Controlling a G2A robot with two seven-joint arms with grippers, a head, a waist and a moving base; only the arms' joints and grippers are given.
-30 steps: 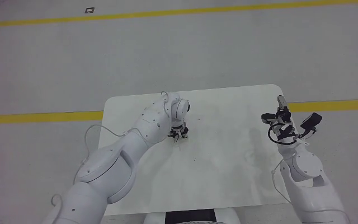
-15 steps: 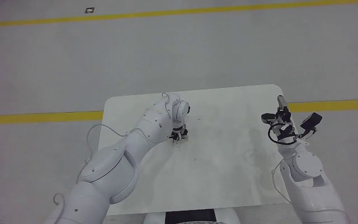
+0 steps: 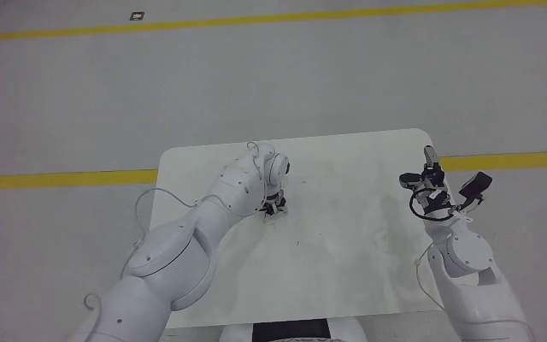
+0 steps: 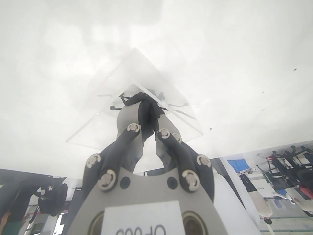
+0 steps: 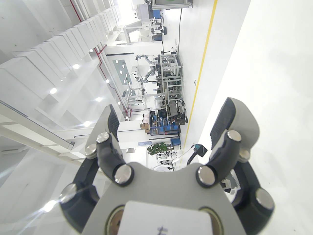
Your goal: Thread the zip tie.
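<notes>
On the white table [image 3: 342, 256] lies a small clear tray [image 4: 176, 93] holding thin black zip ties [image 4: 115, 108]. My left gripper [image 4: 146, 100] points down into this tray with its fingertips pressed together, and a black zip tie strand sticks out beside them. In the top view the left gripper [image 3: 273, 203] sits left of the table's centre. My right gripper [image 3: 453, 169] is raised at the table's right edge, far from the tray. It is open [image 5: 168, 121] with nothing between its fingers and faces away from the table.
The table's far edge runs well beyond the tray, and its right edge lies under the right arm. A few small dark specks [image 4: 295, 69] dot the surface.
The left arm's elbow has shifted slightly; its gripper stays at the tray. The right arm has not moved.
</notes>
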